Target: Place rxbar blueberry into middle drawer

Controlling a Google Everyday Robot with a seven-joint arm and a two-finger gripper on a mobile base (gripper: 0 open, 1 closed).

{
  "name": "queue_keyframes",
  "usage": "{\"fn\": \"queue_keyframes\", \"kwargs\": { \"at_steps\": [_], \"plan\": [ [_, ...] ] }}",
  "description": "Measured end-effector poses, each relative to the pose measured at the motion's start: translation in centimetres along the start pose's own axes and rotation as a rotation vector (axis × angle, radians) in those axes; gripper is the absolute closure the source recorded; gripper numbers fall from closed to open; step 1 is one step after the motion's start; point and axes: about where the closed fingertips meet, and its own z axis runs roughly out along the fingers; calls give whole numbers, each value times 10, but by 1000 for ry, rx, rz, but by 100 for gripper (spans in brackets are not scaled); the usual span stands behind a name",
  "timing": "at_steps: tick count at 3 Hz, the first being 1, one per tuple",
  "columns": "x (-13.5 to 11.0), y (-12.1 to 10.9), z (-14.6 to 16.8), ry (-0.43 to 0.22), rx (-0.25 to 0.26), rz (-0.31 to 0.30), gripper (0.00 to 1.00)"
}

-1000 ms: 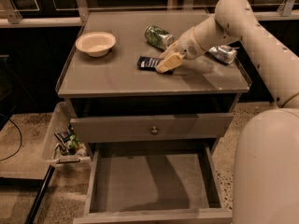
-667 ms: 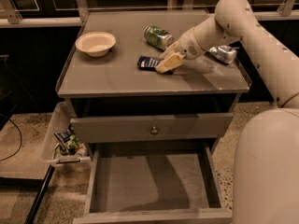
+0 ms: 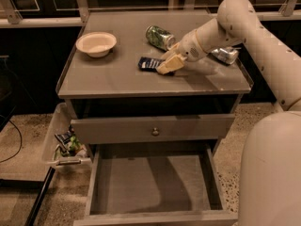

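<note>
Dark blue and flat, the snack bar [image 3: 149, 63] is seen lying on the grey cabinet top [image 3: 117, 81], between a cream bowl [image 3: 96, 43] and a silver can [image 3: 225, 55]. A green can [image 3: 159, 36] is laid on its side just behind it. The gripper [image 3: 167, 66] is lowered onto the bar's right end; whether it is clamped there cannot be told. Below, the middle drawer [image 3: 150, 185] is pulled open.

On the desk [image 3: 117, 79] there is one bowl [image 3: 96, 43], one rxbar blueberry [image 3: 149, 63] and two cans: one green can [image 3: 159, 36] and one silver can [image 3: 225, 55]. One gripper [image 3: 169, 65] sits at the bar's right end. Two drawers show: one drawer front [image 3: 117, 128] with one knob [image 3: 155, 132], and one open middle drawer [image 3: 150, 182]. One bin [image 3: 52, 140] holds perhaps two or three packets.
</note>
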Motion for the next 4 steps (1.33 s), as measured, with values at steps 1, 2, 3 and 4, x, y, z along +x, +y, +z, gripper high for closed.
{"fn": "queue_keyframes", "kwargs": {
  "at_steps": [1,2,3,4],
  "plan": [
    [3,13,-13,-9,6,-9,100],
    [7,28,-31,-19,25,-17,100],
    [11,46,-51,-30,45,-35,100],
    [20,65,-65,-35,61,-45,100]
  ]
}}
